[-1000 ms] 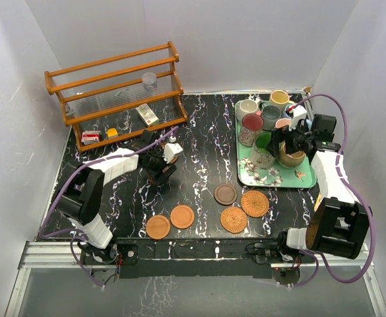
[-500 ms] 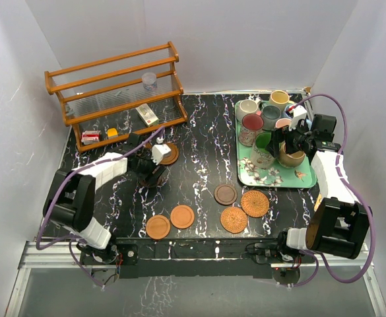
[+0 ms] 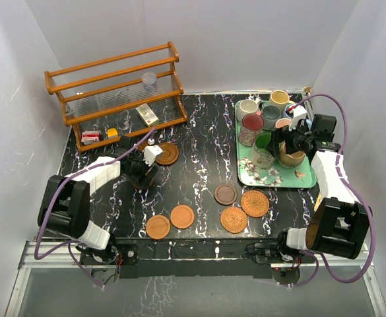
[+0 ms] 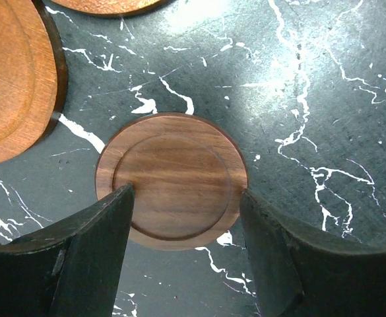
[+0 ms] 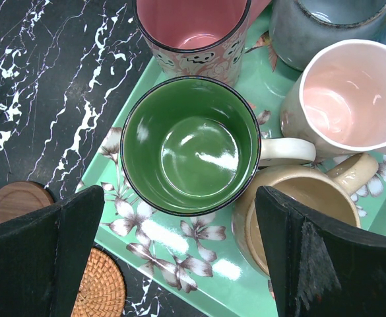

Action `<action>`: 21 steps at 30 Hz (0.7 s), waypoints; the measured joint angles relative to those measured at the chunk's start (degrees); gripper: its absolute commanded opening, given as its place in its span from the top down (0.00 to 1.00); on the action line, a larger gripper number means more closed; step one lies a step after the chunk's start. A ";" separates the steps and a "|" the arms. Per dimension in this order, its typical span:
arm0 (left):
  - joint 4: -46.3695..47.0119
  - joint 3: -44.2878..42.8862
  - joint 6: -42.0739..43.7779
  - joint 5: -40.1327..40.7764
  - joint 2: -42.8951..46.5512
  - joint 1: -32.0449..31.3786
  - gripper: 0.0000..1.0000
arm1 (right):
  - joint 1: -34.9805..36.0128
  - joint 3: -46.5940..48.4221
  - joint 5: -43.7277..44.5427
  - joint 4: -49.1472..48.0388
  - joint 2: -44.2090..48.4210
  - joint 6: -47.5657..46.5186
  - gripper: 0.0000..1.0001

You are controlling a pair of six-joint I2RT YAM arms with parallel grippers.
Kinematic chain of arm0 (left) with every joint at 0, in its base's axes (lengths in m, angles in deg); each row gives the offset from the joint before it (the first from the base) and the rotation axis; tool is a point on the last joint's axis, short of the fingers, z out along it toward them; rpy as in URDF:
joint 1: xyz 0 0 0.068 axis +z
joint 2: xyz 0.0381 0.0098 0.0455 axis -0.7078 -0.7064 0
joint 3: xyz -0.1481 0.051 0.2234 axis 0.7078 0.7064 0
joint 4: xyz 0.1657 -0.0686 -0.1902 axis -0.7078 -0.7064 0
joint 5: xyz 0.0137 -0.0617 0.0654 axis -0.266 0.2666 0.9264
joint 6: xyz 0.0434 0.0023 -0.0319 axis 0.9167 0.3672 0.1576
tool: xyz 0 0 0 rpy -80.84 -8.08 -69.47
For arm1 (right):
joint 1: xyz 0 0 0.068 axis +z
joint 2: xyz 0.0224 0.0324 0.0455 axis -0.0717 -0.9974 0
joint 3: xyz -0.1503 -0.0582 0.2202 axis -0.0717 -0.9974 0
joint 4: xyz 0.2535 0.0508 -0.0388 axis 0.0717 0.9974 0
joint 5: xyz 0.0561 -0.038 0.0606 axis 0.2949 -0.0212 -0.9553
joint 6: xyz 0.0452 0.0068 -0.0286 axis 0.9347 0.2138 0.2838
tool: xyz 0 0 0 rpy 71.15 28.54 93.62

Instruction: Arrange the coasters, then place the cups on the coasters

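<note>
As the left gripper [image 4: 183,195], shifted left, clasps one of the wooden coasters [image 4: 173,175], five mugs [image 5: 189,145] sit below the gaping right gripper [image 5: 178,198].

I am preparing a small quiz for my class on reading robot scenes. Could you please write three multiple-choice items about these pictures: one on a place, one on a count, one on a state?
1. Where do the mugs stand?
A. on the coasters
B. on the green floral tray
C. on the bare table

2. How many woven wicker coasters lie on the table?
A. one
B. two
C. four

3. How do the jaws of the right gripper stand?
A. shut on a coaster
B. shut on a mug handle
C. open, above the green mug

Answers:
1 B: the mugs crowd together on the tray.
2 B: two wicker discs lie side by side near the front edge.
3 C: the right wrist view shows both jaws wide apart with nothing held.
</note>
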 measured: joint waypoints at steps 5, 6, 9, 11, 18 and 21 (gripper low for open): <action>0.68 -0.02 -0.11 1.05 0.00 0.04 0.37 | 0.00 0.00 0.00 0.00 0.02 0.00 0.02; 0.79 -0.02 -0.11 1.25 0.00 0.09 0.37 | 0.00 0.00 0.00 0.00 0.02 0.00 0.02; 1.11 -0.02 -0.09 1.77 0.00 0.46 0.37 | 0.00 0.00 0.00 0.00 0.02 0.00 0.02; 1.33 -0.02 -0.07 2.14 0.00 0.96 0.37 | 0.00 0.00 0.00 0.00 0.00 0.00 0.02; 0.87 -0.31 0.59 2.71 0.00 1.88 0.38 | 0.00 0.00 -0.02 0.00 0.02 0.00 0.02; 0.24 -0.55 1.18 3.28 0.00 1.88 0.38 | 0.00 0.00 -0.02 0.00 0.02 0.00 0.02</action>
